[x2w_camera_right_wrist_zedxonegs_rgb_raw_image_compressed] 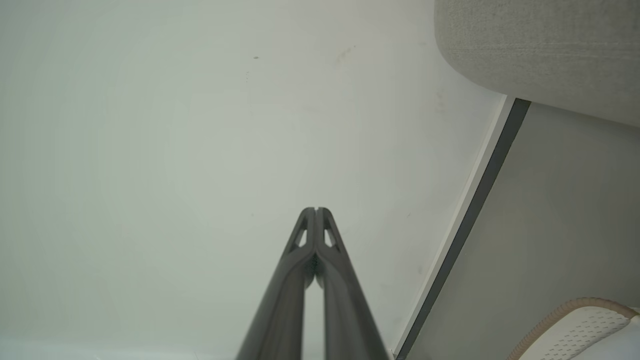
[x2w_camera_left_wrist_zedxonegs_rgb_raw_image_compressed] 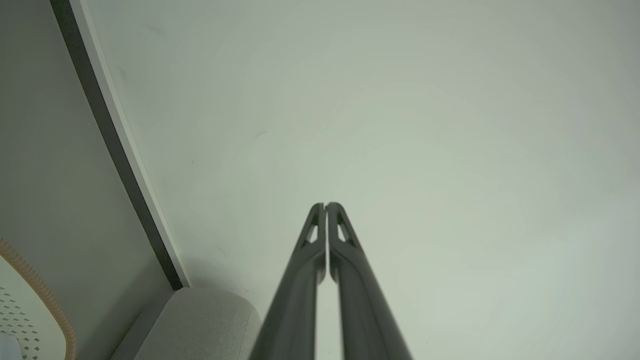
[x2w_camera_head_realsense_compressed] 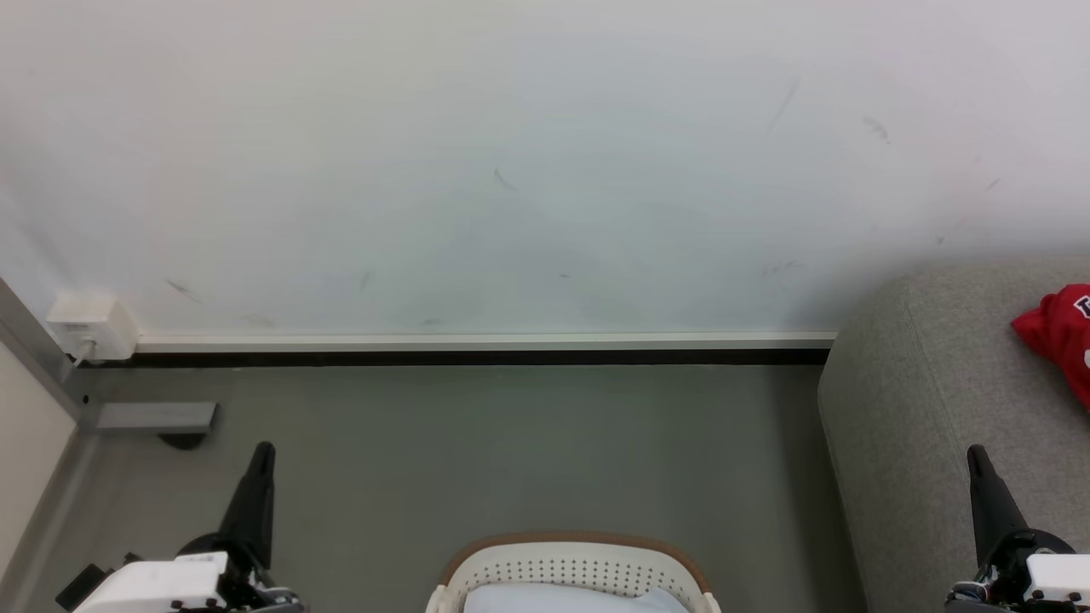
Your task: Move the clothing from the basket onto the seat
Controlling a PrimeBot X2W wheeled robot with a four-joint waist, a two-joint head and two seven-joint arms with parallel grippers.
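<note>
A red garment of the clothing (x2w_camera_head_realsense_compressed: 1063, 334) lies on the grey seat (x2w_camera_head_realsense_compressed: 928, 409) at the head view's right edge. The white basket (x2w_camera_head_realsense_compressed: 579, 569) with its brown rim stands on the floor at the bottom centre, with pale fabric inside it. My left gripper (x2w_camera_head_realsense_compressed: 264, 451) is shut and empty, left of the basket. My right gripper (x2w_camera_head_realsense_compressed: 976, 455) is shut and empty, in front of the seat. Both wrist views show shut fingertips, left gripper (x2w_camera_left_wrist_zedxonegs_rgb_raw_image_compressed: 325, 205) and right gripper (x2w_camera_right_wrist_zedxonegs_rgb_raw_image_compressed: 316, 209), pointing at the wall. The basket rim (x2w_camera_left_wrist_zedxonegs_rgb_raw_image_compressed: 45, 295) and seat corner (x2w_camera_left_wrist_zedxonegs_rgb_raw_image_compressed: 200, 320) show in the left wrist view.
A white wall (x2w_camera_head_realsense_compressed: 511, 170) with a dark skirting board (x2w_camera_head_realsense_compressed: 477, 358) runs across the back. A white power adapter (x2w_camera_head_realsense_compressed: 92, 325) sits on the wall at the left, above a grey block (x2w_camera_head_realsense_compressed: 157, 417) on the floor. Grey floor (x2w_camera_head_realsense_compressed: 511, 451) lies between basket and wall.
</note>
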